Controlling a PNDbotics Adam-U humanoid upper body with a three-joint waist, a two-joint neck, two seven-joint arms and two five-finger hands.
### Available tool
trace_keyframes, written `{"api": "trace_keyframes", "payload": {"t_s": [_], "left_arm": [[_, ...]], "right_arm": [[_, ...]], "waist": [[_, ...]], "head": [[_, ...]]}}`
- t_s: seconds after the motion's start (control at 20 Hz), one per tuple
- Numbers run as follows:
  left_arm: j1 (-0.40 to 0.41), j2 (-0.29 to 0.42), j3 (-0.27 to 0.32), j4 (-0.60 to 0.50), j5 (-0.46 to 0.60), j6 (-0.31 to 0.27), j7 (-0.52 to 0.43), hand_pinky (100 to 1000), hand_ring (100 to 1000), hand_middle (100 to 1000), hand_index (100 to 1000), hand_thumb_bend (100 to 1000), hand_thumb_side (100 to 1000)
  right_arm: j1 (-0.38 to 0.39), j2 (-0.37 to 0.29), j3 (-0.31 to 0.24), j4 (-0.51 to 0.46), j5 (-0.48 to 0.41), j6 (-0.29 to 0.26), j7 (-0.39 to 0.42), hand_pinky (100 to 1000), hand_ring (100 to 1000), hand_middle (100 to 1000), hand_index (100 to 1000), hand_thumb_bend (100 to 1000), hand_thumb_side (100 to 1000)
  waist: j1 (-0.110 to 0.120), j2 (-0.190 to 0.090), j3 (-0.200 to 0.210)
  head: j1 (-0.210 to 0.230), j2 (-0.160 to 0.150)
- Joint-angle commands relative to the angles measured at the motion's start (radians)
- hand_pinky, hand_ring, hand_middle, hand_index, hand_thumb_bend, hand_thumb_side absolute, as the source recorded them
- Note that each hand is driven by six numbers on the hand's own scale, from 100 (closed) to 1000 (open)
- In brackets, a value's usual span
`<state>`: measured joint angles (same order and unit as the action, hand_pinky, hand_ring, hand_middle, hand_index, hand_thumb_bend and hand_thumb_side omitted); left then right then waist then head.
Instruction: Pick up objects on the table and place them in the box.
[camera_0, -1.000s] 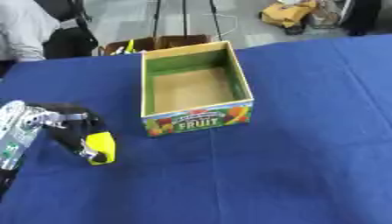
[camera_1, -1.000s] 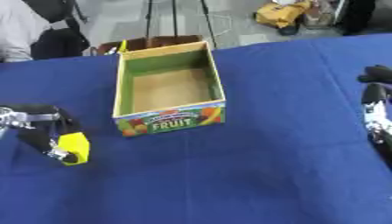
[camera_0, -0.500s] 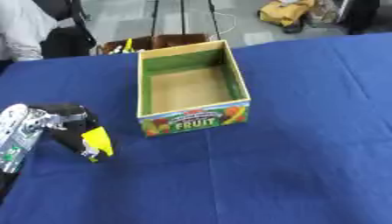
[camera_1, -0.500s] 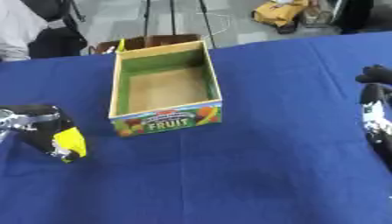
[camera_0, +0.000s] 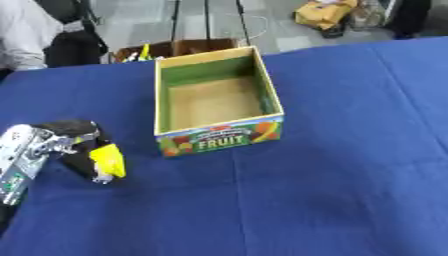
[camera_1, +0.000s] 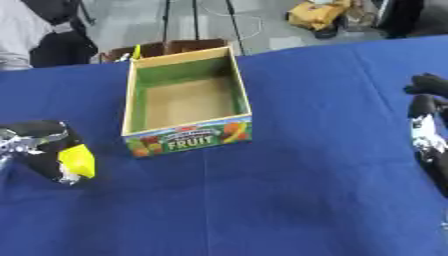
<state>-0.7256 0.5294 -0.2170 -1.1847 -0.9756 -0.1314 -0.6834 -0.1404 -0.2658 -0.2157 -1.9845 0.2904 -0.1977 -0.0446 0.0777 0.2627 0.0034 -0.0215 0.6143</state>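
An open cardboard box (camera_0: 220, 141) with green inner walls and a FRUIT label on its front stands on the blue table, a little left of the middle; nothing shows inside it. My left hand (camera_0: 61, 142) is at the left edge, level with the box's front and apart from it, with black fingers curled round a small yellow object (camera_0: 108, 160) held just above the cloth. My right hand (camera_1: 427, 117) shows only in the right eye view, at the right edge, away from the box and touching nothing.
The blue cloth (camera_0: 332, 190) covers the whole table. Past the far edge stand a brown carton (camera_0: 179, 48) with small items, dark stand legs and a yellow bag (camera_0: 324, 12) on the floor. A person sits at the far left corner.
My left hand has lifted the yellow object slightly and drawn it a little towards the far side. The box and the right hand have stayed in place.
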Motion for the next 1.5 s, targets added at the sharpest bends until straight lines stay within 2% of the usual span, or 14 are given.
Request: {"api": "trace_keyframes", "payload": {"t_s": [0.05,0.2,0.25,0.55,0.85,1.2,1.5], "left_arm": [[-0.007,0.036,0.019,-0.035,-0.011,0.029,0.041,203,437,479,620,207,718],[-0.009,0.041,0.03,-0.048,-0.006,0.056,0.088,185,426,463,603,107,742],[-0.01,0.043,0.033,-0.051,-0.003,0.064,0.105,182,424,461,601,100,751],[-0.02,0.055,0.05,-0.064,0.018,0.097,0.187,152,404,439,582,100,775],[-0.05,0.072,0.064,-0.097,0.02,0.133,0.202,136,402,435,580,100,800],[-0.164,0.05,0.078,-0.114,-0.042,0.164,0.231,120,395,425,571,100,829],[-0.282,-0.011,0.09,-0.039,-0.095,0.16,0.285,107,388,421,566,100,828]], "right_arm": [[-0.005,-0.009,-0.007,-0.015,0.008,0.001,0.001,823,937,677,815,100,767],[-0.004,-0.009,-0.008,-0.015,0.008,0.001,0.002,823,938,677,815,100,767],[-0.003,-0.009,-0.008,-0.015,0.007,0.002,0.002,823,938,677,815,100,767],[-0.001,-0.01,-0.009,-0.015,0.007,0.002,0.004,824,939,677,816,100,766],[0.001,-0.013,-0.009,-0.015,0.007,0.002,0.006,824,938,677,817,100,766],[0.001,-0.02,-0.003,-0.015,0.005,-0.002,0.013,824,938,677,817,100,767],[-0.007,-0.029,0.005,-0.015,0.001,-0.011,0.022,823,938,677,817,100,768]], "waist": [[-0.003,-0.015,0.002],[-0.002,-0.017,0.003],[-0.001,-0.018,0.003],[0.002,-0.019,0.002],[0.007,-0.023,0.002],[0.02,-0.027,-0.015],[0.031,-0.021,-0.05]], "head": [[-0.005,-0.006],[-0.008,-0.005],[-0.009,-0.005],[-0.012,-0.004],[-0.013,-0.006],[0.012,-0.028],[0.055,-0.059]]}}
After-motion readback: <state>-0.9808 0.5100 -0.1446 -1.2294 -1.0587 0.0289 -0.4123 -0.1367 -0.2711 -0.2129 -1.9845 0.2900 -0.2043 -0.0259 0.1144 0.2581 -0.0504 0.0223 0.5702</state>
